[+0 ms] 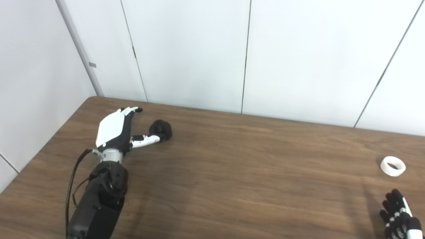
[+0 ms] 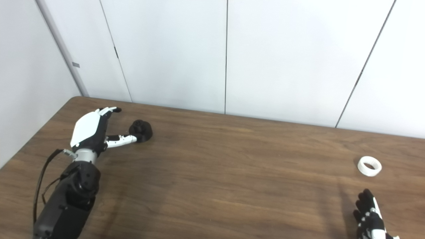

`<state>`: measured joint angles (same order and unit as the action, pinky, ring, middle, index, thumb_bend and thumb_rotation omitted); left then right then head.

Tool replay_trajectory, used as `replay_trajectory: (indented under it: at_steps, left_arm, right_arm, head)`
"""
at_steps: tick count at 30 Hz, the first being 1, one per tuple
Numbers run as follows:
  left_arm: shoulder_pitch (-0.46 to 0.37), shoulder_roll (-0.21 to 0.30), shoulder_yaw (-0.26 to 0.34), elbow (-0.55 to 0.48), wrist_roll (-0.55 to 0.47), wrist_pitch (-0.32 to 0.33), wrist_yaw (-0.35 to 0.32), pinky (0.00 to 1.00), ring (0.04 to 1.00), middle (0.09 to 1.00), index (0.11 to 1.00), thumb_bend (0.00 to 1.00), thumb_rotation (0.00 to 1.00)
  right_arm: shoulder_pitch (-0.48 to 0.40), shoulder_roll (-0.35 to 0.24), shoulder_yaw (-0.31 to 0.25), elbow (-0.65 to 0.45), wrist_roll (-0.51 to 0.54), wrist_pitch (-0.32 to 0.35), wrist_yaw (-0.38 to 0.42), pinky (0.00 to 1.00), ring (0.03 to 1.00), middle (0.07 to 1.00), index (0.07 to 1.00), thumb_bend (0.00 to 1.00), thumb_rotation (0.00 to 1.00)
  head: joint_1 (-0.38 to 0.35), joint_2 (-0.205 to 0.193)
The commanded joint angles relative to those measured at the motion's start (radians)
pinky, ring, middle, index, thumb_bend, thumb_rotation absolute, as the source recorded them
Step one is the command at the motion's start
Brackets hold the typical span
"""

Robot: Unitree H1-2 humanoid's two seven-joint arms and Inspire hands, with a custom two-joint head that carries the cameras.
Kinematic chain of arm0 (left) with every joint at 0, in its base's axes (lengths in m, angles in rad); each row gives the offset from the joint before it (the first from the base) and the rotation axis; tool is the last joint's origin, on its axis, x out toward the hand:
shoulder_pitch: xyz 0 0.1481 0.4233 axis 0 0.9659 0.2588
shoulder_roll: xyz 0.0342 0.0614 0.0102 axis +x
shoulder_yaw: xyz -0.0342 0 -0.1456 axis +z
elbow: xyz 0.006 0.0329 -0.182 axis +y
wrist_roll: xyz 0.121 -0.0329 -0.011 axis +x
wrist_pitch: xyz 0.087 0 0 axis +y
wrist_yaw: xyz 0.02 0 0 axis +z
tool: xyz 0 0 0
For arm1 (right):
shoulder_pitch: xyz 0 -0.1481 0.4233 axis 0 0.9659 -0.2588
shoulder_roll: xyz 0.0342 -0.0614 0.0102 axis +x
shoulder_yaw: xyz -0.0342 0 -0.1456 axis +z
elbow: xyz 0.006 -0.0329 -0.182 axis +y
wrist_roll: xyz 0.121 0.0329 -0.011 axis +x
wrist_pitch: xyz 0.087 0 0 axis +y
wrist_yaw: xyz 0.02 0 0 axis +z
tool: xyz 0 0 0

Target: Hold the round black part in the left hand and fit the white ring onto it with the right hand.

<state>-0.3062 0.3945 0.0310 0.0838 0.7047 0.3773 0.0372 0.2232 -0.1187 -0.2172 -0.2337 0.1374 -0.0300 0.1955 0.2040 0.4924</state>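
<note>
Left hand (image 1: 116,131) spread beside black part (image 1: 161,130) (thumb touching), right hand (image 1: 400,217) spread near ring (image 1: 392,166), bare table (image 1: 239,172) between.

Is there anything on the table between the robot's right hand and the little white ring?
No, nothing visible. The white ring lies flat on the bare wooden table, and the right hand sits just nearer the camera, fingers apart, with only open tabletop between them.

Both head cameras look down from above the near edge of the table (image 1: 232,172), facing the white wall (image 1: 186,49) at 12 o'clock. They share nearly the whole scene; the right eye view seems shifted slightly rightward.
</note>
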Motion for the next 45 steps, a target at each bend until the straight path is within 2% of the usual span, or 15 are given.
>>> replay_trajectory:
  at_steps: [1,8,17,23,28,45]
  left_arm:
    - [-0.055,0.028,0.001,0.009,0.005,0.002,0.03,1.0,0.964,0.916,0.832,0.97,0.44]
    - [-0.097,0.028,-0.008,0.082,-0.019,0.01,0.031,1.0,0.958,0.912,0.818,0.95,0.41]
    - [-0.16,0.051,-0.053,0.18,-0.025,0.023,0.003,1.0,0.956,0.921,0.823,0.94,0.42]
    - [-0.19,0.047,-0.062,0.224,-0.07,0.016,-0.001,1.0,0.961,0.913,0.804,0.96,0.38]
    - [-0.21,0.05,-0.089,0.243,-0.08,0.039,-0.018,1.0,0.973,0.918,0.806,0.96,0.39]
    - [-0.258,0.058,-0.133,0.314,-0.098,0.027,-0.022,1.0,0.967,0.915,0.769,0.96,0.4]
  right_arm:
    - [0.09,-0.021,0.017,-0.023,0.007,-0.006,0.009,1.0,1.0,1.0,1.0,0.56,1.0]
    - [0.096,-0.015,0.02,-0.03,-0.001,-0.006,0.003,1.0,1.0,0.994,0.995,0.57,1.0]
    - [0.104,-0.006,0.02,-0.051,0.005,0.009,-0.004,1.0,1.0,0.984,0.984,0.56,1.0]
    - [0.113,-0.009,0.023,-0.061,-0.01,0.013,-0.008,1.0,1.0,0.986,0.986,0.56,1.0]
    - [0.116,-0.006,0.024,-0.069,0.002,0.021,-0.006,1.0,1.0,0.987,0.988,0.55,1.0]
    - [0.126,0.007,0.032,-0.095,-0.03,0.034,-0.031,1.0,0.996,0.972,0.973,0.55,1.0]
  head:
    - [0.001,0.001]
    - [-0.006,0.004]
    - [-0.016,0.01]
    - [-0.021,0.013]
    - [-0.028,0.017]
    - [-0.038,0.022]
